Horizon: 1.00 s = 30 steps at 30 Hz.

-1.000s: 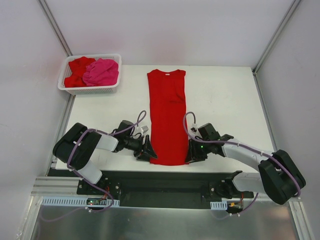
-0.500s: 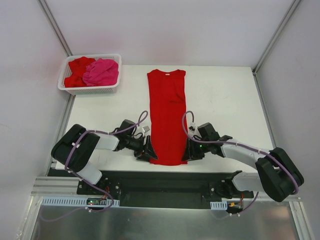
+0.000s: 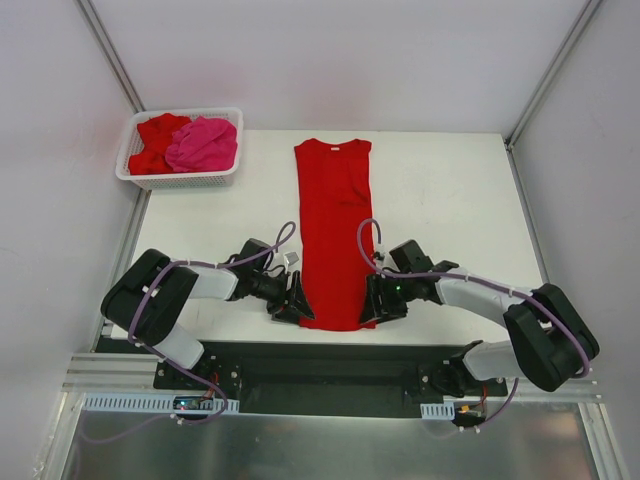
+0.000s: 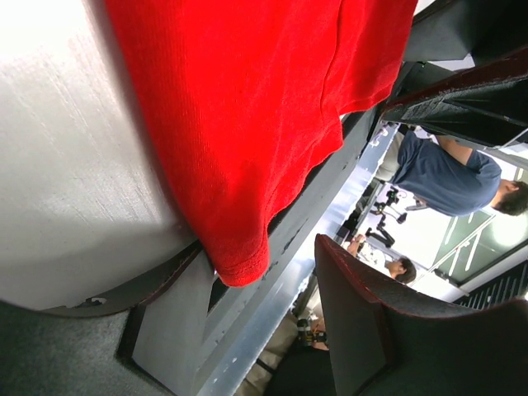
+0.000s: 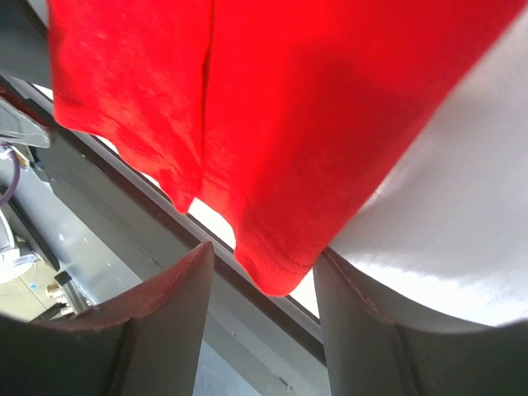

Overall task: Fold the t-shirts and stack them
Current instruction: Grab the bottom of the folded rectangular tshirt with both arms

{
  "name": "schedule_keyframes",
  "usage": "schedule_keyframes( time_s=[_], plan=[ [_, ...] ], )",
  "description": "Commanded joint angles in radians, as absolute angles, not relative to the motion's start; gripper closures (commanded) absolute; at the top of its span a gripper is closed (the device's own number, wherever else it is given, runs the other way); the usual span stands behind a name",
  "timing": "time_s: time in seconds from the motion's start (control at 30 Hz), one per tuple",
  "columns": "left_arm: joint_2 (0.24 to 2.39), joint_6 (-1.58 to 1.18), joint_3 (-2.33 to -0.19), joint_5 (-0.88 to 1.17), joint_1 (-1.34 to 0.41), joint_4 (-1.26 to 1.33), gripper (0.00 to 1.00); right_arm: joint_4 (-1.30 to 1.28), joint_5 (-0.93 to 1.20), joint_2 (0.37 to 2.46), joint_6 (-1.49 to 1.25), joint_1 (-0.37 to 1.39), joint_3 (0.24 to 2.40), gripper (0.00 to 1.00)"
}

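A red t-shirt (image 3: pixel 335 230), folded into a long narrow strip, lies flat on the white table (image 3: pixel 450 200), collar far and hem at the near edge. My left gripper (image 3: pixel 298 303) stands open at the hem's left corner. In the left wrist view that corner of the t-shirt (image 4: pixel 239 264) hangs between the spread jaws of the left gripper (image 4: pixel 264 305), ungripped. My right gripper (image 3: pixel 373 302) is open at the hem's right corner. The right wrist view shows that corner of the t-shirt (image 5: pixel 276 276) in the gap of the right gripper (image 5: pixel 264 266), clear of the left finger.
A white lattice basket (image 3: pixel 180 178) at the table's far left corner holds a crumpled red t-shirt (image 3: pixel 158 140) and a hot pink t-shirt (image 3: pixel 203 143). The table's near edge runs just below both grippers, above the black mounting rail (image 3: pixel 330 365).
My right gripper has slid left onto the hem's right corner and its jaws have spread wider. The left gripper and the t-shirt have stayed put.
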<state>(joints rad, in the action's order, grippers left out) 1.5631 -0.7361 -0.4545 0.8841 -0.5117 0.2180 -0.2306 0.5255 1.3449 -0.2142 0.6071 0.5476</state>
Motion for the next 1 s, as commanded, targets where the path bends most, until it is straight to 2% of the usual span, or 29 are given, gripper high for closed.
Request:
schedule_keyframes(
  time_s=[0.0,0.33,0.53,0.7,0.8,0.97],
  plan=[
    [1.568,-0.672,-0.462,0.795,-0.520,0.147,0.48,-0.380,0.471,1.359,-0.158,0.614,0.564,0.44],
    [1.582,-0.649,-0.482,0.799,-0.519,0.118,0.48,-0.433,0.428,1.374,-0.158,0.614,0.578,0.46],
    [1.582,-0.643,-0.489,0.792,-0.519,0.106,0.48,-0.459,0.379,1.356,-0.160,0.614,0.580,0.56],
    [1.552,-0.641,-0.482,0.769,-0.520,0.100,0.47,-0.382,0.405,1.330,-0.190,0.609,0.519,0.57],
    [1.529,-0.641,-0.474,0.767,-0.520,0.100,0.46,-0.315,0.443,1.302,-0.205,0.571,0.480,0.57],
    [1.493,-0.640,-0.456,0.769,-0.520,0.100,0.43,-0.108,0.659,1.218,-0.225,0.344,0.319,0.56]
  ],
)
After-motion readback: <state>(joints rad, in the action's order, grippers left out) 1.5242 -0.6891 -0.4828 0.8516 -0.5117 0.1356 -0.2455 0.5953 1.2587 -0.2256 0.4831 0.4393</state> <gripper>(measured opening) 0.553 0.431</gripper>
